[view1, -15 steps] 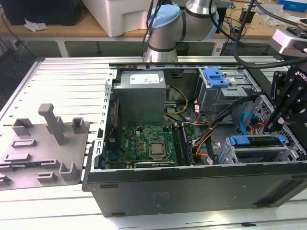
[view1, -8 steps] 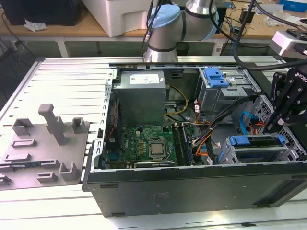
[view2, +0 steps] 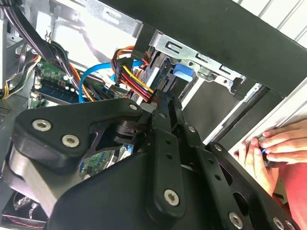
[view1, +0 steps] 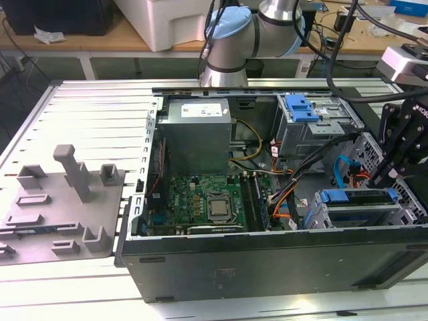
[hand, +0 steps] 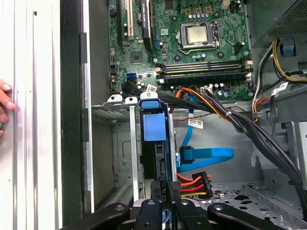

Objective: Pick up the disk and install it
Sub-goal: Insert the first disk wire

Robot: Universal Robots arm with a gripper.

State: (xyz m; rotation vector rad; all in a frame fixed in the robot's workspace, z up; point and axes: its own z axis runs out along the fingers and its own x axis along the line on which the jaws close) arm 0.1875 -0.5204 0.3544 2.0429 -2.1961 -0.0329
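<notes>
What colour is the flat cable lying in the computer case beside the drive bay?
The flat cable is light blue, clearest in the first wrist view.

A table (view1: 100, 110) of ribbed, brushed pale metal carries a matt grey plastic fixture (view1: 60, 207) and a computer case (view1: 267, 267) whose outer wall is matt black and whose inside is bare, dull grey sheet metal. The motherboard (view1: 194, 197) is glossy green, and its processor (view1: 219, 208) is capped in smooth silver metal. The disk (hand: 154, 125) has a rail of smooth, bright blue plastic. A flat cable (hand: 206, 155) is shiny blue plastic. The gripper (hand: 165, 211) is matt black metal with shiny screws. The arm (view1: 231, 40) is satin silver with pale blue caps.
</notes>
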